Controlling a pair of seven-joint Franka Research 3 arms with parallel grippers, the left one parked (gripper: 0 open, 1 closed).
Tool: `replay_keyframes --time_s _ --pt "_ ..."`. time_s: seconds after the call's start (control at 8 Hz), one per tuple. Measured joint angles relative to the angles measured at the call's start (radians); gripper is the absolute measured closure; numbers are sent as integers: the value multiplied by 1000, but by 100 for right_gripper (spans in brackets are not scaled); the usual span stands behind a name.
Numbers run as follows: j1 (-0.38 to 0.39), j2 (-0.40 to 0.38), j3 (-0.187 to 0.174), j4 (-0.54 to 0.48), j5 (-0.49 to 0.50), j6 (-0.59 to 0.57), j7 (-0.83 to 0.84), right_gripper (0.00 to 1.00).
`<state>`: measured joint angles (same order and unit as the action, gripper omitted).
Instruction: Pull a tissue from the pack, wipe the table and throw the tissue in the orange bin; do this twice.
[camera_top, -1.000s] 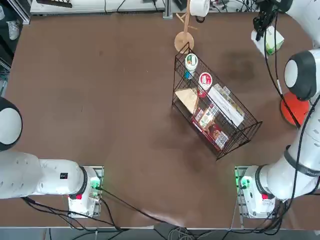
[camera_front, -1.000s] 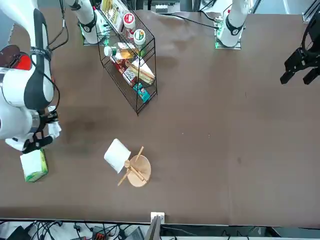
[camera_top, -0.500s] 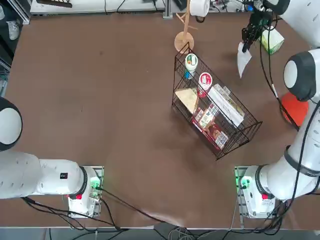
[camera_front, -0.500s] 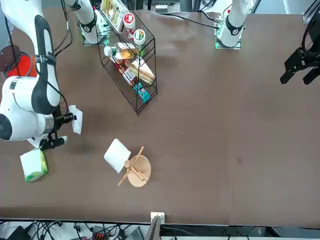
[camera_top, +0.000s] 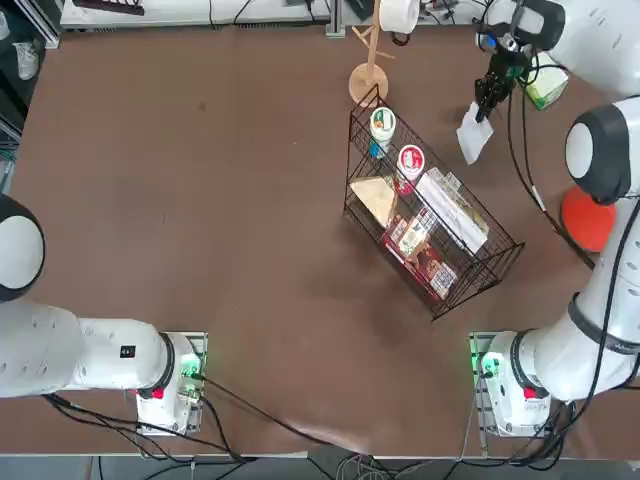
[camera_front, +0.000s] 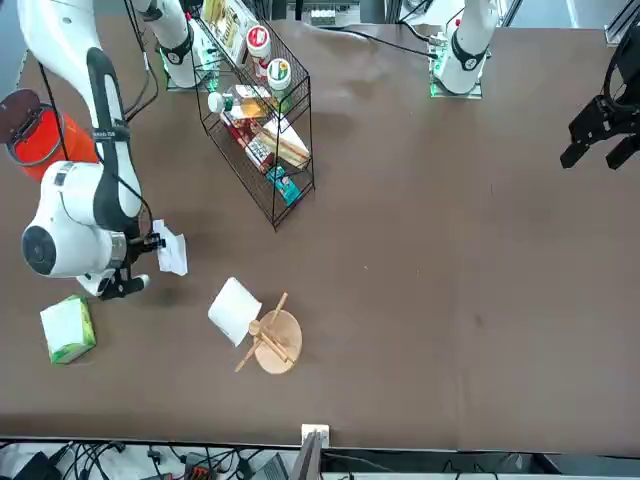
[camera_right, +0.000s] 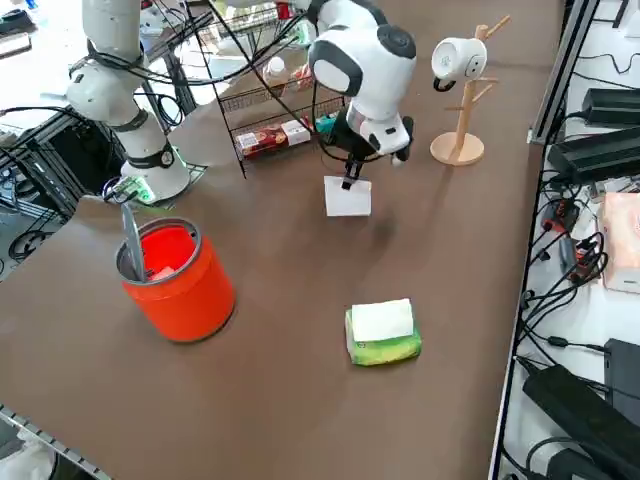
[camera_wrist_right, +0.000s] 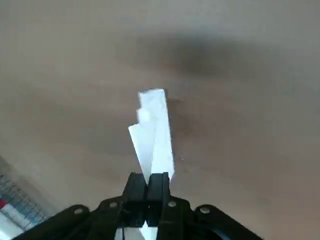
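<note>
My right gripper (camera_top: 484, 102) (camera_front: 152, 243) (camera_right: 349, 178) (camera_wrist_right: 150, 186) is shut on a white tissue (camera_top: 472, 133) (camera_front: 172, 251) (camera_right: 348, 196) (camera_wrist_right: 153, 132), which hangs from it just above the dark-brown table (camera_top: 220, 200) (camera_right: 300, 330), between the wire basket and the pack. The light green pack (camera_top: 547, 86) (camera_front: 68, 329) (camera_right: 382, 333) with its white top lies to the gripper's right at the far right of the table. The orange bin (camera_top: 588, 217) (camera_front: 45, 133) (camera_right: 176, 273) stands nearer the arm's base on the right edge, with its lid standing open.
A black wire basket (camera_top: 428, 210) (camera_front: 255, 120) (camera_right: 262, 110) with snack packets, cups and a long white box stands mid-table, left of the tissue. A wooden mug tree (camera_top: 370, 70) (camera_front: 270, 340) (camera_right: 462, 110) with a white mug stands at the far edge.
The gripper has pulled the tissue off the pack and carried it left, away from the pack, then lowered it toward the table near the basket.
</note>
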<state>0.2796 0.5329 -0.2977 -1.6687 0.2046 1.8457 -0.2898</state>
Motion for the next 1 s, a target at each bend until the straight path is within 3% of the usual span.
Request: replay_keyframes --time_s 0.38,1.0 --pt "-5 11 -8 -26 -134 45 0 99" --pt "49 90 0 -33 -137 110 141 99"
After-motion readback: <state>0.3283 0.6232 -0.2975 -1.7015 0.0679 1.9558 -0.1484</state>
